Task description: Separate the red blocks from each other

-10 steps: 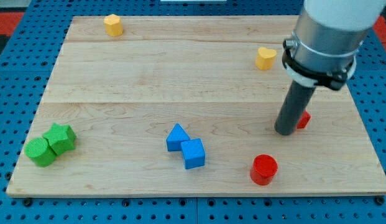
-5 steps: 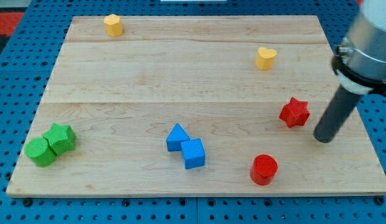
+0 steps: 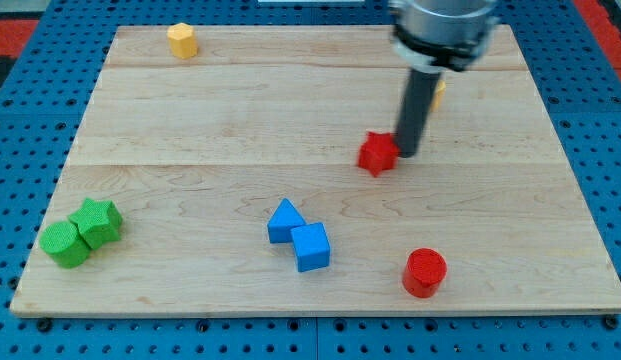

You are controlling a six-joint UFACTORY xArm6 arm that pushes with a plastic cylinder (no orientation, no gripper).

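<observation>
A red star block lies right of the board's middle. A red cylinder stands near the board's bottom edge at the right, well apart from the star. My tip rests against the star's right side, the dark rod rising from it toward the view's top.
A blue triangle block and a blue cube touch at bottom centre. A green cylinder and a green star touch at bottom left. A yellow block sits top left. Another yellow block is mostly hidden behind the rod.
The rod swung from the right side to the star's right side. The red star has moved up and to the left, farther from the red cylinder.
</observation>
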